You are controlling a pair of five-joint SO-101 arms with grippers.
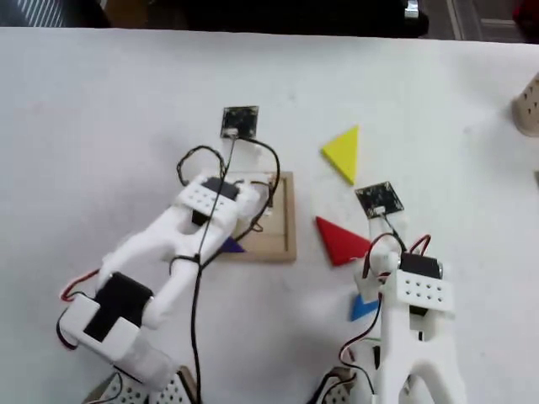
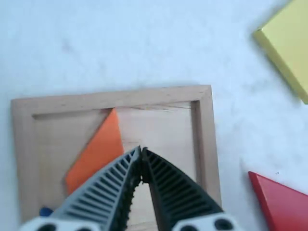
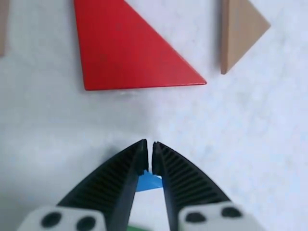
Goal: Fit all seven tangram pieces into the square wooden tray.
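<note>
From my console the left gripper (image 2: 141,161) reads as clenched, its ribbed jaws pressed tip to tip with nothing between them; it hangs over the square wooden tray (image 2: 115,98), which sits near the middle of the white table (image 1: 109,109); inside the tray an orange piece (image 2: 96,151) lies flat on the floor, one tip reaching an inner wall, and the gripper's tips sit just beside its edge; I cannot tell whether they touch the wood. On the high view a purple piece (image 1: 233,247) peeks out from under the left arm at the tray's near edge; whether it lies in the tray or on the table I cannot tell. The red triangle (image 1: 341,240) lies on the table just beside the tray's right side, between it and the right arm; the yellow triangle (image 1: 344,151) lies farther up the table, apart from the red one. The right gripper (image 3: 148,148) is also closed, its tips meeting with only a hairline slit; it points at the bare table in front of the red triangle, apart from it; a blue piece (image 3: 147,183) shows in the gap behind the tips, and on the high view it lies on the table under that arm; whether the fingers touch it I cannot tell. The right wrist view also gives me a pale wooden triangle (image 3: 240,33) on the table near the red one.
</note>
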